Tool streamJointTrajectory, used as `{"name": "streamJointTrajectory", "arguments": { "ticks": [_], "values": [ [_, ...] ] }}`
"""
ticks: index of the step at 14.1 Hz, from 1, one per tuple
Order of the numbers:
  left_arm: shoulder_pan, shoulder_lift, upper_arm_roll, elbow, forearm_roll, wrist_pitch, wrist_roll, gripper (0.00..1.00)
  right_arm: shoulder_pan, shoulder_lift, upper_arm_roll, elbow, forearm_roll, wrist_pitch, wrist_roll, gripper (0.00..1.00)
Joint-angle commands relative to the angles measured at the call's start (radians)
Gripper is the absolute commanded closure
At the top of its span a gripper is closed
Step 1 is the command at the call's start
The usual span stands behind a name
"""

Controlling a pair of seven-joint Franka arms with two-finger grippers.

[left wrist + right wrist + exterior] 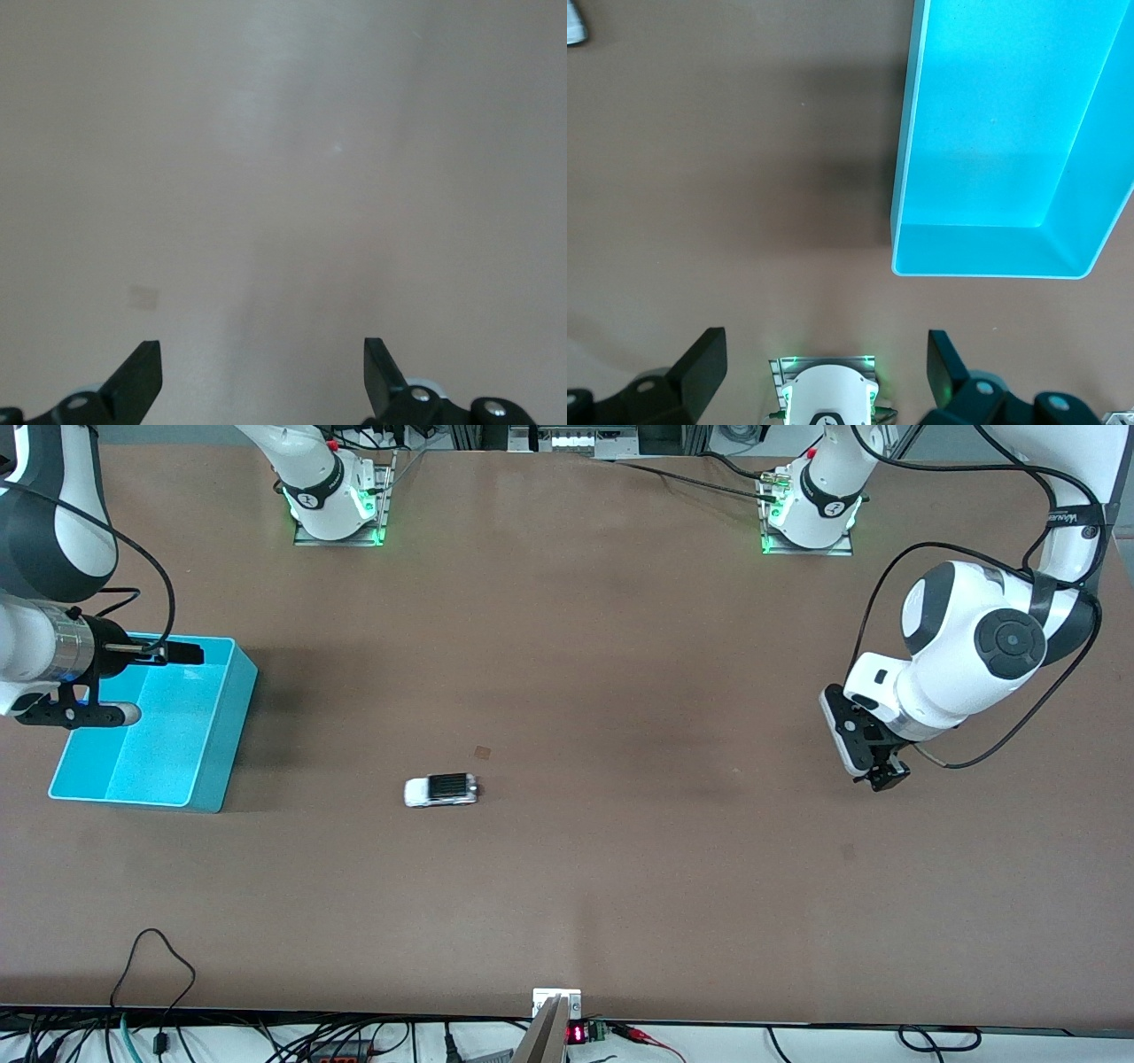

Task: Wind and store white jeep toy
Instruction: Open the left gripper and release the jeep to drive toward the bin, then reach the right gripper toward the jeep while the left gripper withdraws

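On bare brown table [620, 646]: small white jeep toy [441, 789] untouched, well apart from turquoise plastic bin [213, 735]; left gripper [877, 771] and right gripper [124, 682], jaws wide, empty. Approach and grasp judged next.

my workspace is one wide brown counter [620, 691], matte, with a smooth uniform top. light falls from overhead: a pale soft sheen runs down the middle of the surface, and broad dim shadows lie across it. a small darker square mark [482, 752] sits near the centre of the counter. two metal mounting plates [341, 531] with green indicator glow stand along the edge farthest from the front camera. along the nearest edge, black cables [151, 965] loop onto the surface, and more wiring plus a small red digit display [576, 1034] hang just past the rim.
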Motion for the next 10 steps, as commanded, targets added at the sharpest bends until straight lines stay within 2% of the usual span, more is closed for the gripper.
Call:
{"name": "streamJointTrajectory", "arguments": {
  "ticks": [1, 2, 4, 7, 10],
  "values": [
    [-0.069, -0.013, 0.083, 0.049, -0.009, -0.029, -0.115, 0.00, -0.003, 0.001, 0.006, 0.012, -0.004, -0.014, -0.012, 0.00],
    [-0.097, -0.014, 0.121, 0.064, -0.009, -0.043, -0.170, 0.00, -0.003, -0.001, 0.009, 0.013, -0.004, -0.012, -0.033, 0.00],
    [-0.111, -0.035, 0.141, 0.066, -0.011, -0.051, -0.301, 0.00, -0.003, 0.001, 0.011, 0.013, 0.006, -0.002, -0.166, 0.00],
    [-0.143, -0.062, 0.173, 0.066, -0.011, -0.052, -0.487, 0.00, 0.017, 0.004, 0.014, 0.009, -0.001, 0.063, -0.483, 0.00],
    [-0.172, -0.083, 0.206, 0.069, -0.014, -0.060, -0.774, 0.00, 0.023, 0.030, 0.014, 0.010, -0.004, 0.147, -0.729, 0.00]
  ]
}}
